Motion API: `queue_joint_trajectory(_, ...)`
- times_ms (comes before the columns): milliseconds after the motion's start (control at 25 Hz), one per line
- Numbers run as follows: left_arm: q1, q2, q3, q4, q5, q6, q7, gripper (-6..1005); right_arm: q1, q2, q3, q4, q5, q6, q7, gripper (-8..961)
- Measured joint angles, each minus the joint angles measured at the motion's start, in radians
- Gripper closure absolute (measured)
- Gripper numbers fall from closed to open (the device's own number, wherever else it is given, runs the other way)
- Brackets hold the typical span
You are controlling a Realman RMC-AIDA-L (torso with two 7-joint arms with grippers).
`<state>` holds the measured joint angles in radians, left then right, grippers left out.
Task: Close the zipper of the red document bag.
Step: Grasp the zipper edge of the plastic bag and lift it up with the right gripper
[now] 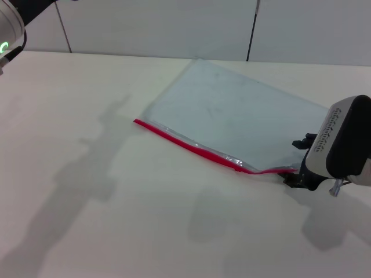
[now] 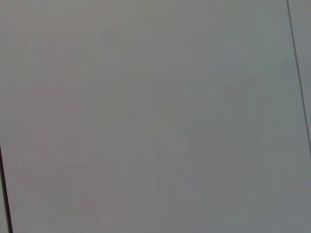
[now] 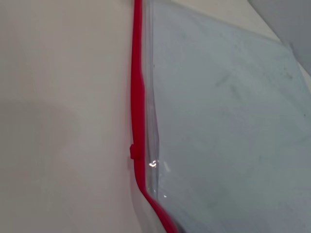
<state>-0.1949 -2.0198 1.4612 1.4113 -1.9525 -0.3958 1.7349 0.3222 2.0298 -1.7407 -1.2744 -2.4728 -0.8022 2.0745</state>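
The red document bag (image 1: 232,113) lies flat on the white table, a translucent pale blue-grey pouch. Its zipper (image 1: 185,143) is a red strip along the near long edge, also seen as the zipper (image 3: 137,97) in the right wrist view. A small slider (image 1: 239,166) sits on the strip toward its right end, and the right wrist view shows the slider (image 3: 133,152) too. My right gripper (image 1: 297,177) is at the strip's right end, where the bag's corner rises off the table into its dark fingers. My left arm (image 1: 8,35) is raised at the far left, its gripper mostly out of view.
The white table (image 1: 87,220) extends left of and in front of the bag. A pale panelled wall (image 1: 174,23) runs along the table's far edge. The left wrist view shows only a plain grey wall panel (image 2: 155,116).
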Motion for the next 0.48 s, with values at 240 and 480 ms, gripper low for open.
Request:
queue_joint_trajectory(240,-0.001,0.000,0.001,0.000,0.001,0.000,0.000,417,0.025,0.001,-0.002,0.033,0.006,0.001,0.003,230)
queue_joint_trajectory(480,-0.002,0.000,0.001,0.000,0.002,-0.007,0.000,417,0.077,0.001,-0.009,0.090,0.007,-0.008,0.038,312)
